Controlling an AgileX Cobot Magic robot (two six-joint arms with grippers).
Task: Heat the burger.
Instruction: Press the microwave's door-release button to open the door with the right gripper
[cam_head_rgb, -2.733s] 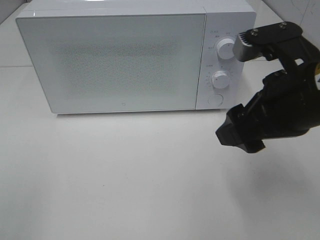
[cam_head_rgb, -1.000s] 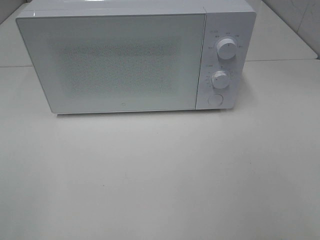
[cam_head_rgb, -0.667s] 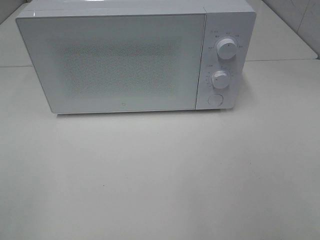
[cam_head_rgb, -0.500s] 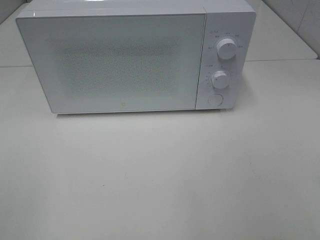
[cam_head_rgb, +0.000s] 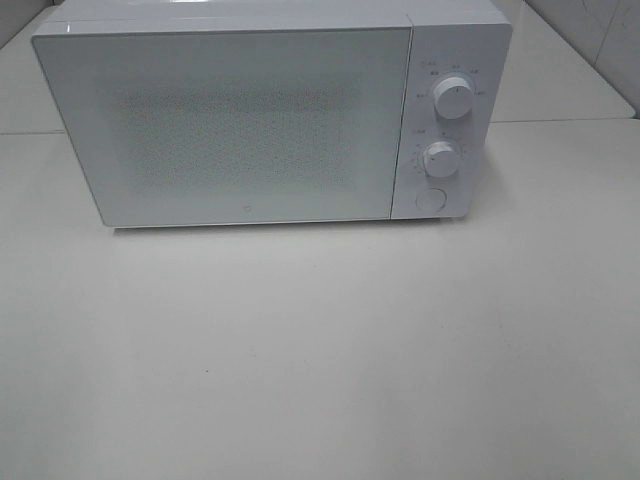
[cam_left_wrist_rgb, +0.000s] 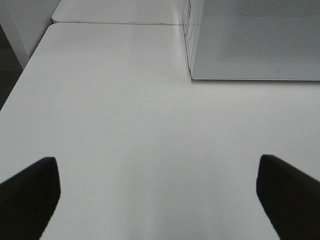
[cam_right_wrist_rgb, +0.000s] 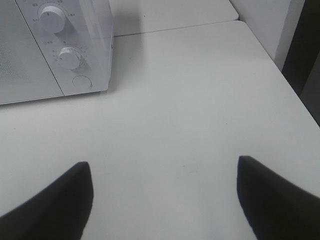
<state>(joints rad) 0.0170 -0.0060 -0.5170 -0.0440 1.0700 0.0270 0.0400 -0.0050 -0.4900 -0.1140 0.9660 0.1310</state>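
— Left gripper (cam_left_wrist_rgb: 157, 170)?
— Low over table (cam_left_wrist_rgb: 115, 115), before left front corner of microwave (cam_head_rgb: 455, 35); fingers spread wide.
— Right gripper (cam_right_wrist_rgb: 162, 167)?
— Before the microwave's knobs (cam_head_rgb: 453, 98); fingers spread too.
— Burger?
— Cannot tell; microwave door (cam_head_rgb: 230, 120) shut, frosted.
— Writing?
— Marks round knobs, logo (cam_head_rgb: 247, 211) low on door: too small to read.

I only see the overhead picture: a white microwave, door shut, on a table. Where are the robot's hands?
Observer: Out of your frame. The left gripper hangs over the table in front of the microwave, fingers wide apart, nothing between them.
Operator: And the other one?
Observer: The right gripper is open and empty too, facing the control panel.
Operator: Any burger near them?
Observer: None shows in either wrist view.
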